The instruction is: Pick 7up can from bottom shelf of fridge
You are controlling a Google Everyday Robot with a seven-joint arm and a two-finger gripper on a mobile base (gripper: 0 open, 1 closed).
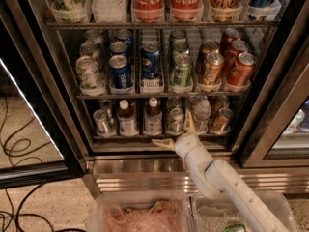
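- The 7up can, a small aluminium can with a silver top and a pale silver-green body, stood upright on the bottom shelf, the lowest wire rack with a steel front edge, inside the black-framed glass-door fridge.
- Its green markings were too small to read, and its lower part sat in a clear plastic tray.
- Just left of the 7up can stood two white-capped bottles with pale labels; further left of it was a plain silver can.
- Just right of the 7up can stood a clear plastic bottle, and beyond that a copper-orange can.
- The cream-coloured two-finger gripper hung directly in front of and slightly below the 7up can, apart from it.
- Its jaws were spread wide: one finger pointed left below the 7up can, the other rose just right of it.
- The white jointed arm ran down and to the right from the 7up can.
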